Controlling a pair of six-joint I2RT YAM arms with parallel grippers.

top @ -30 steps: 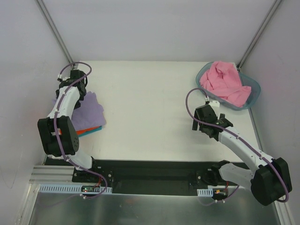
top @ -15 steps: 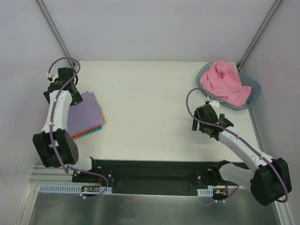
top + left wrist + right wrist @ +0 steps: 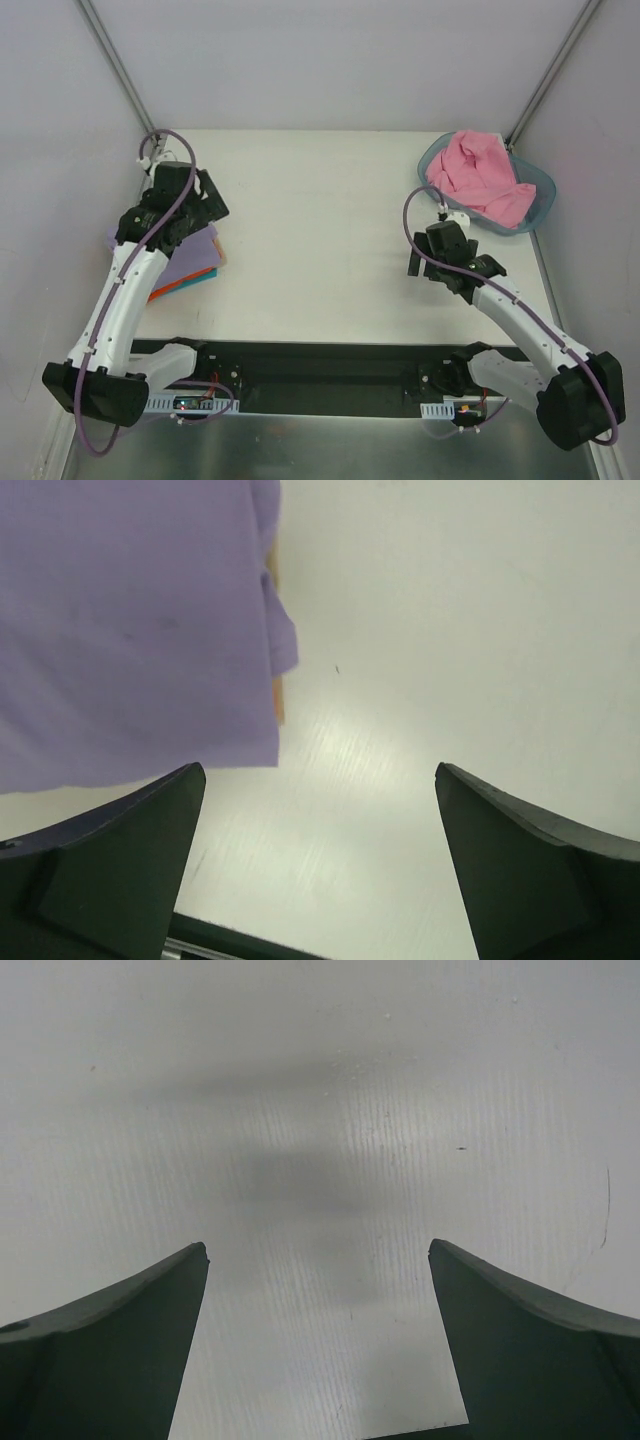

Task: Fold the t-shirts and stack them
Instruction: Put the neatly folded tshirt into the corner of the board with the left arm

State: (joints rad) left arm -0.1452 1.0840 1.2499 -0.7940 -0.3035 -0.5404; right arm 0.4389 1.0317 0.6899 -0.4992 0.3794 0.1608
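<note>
A folded lavender t-shirt (image 3: 185, 256) lies on top of a stack at the table's left edge, with an orange-red t-shirt (image 3: 168, 288) and a teal one (image 3: 206, 273) showing beneath it. My left gripper (image 3: 202, 203) hovers open over the stack's far right corner, holding nothing. In the left wrist view the lavender t-shirt (image 3: 130, 630) fills the upper left and an orange edge (image 3: 278, 698) peeks out; the left gripper (image 3: 318, 772) is over bare table. A pink t-shirt (image 3: 478, 176) lies crumpled in the basket. My right gripper (image 3: 446, 258) is open and empty over bare table (image 3: 320, 1110).
The grey-blue plastic basket (image 3: 543, 190) stands at the far right corner of the white table (image 3: 320, 230). Enclosure walls and slanted metal posts (image 3: 120, 70) surround the table. The arms' black base plate (image 3: 320, 365) runs along the near edge.
My left gripper opened and released the lavender t-shirt, which now lies flat on the stack. It then swung from the far left back toward the right. The right arm barely moved.
</note>
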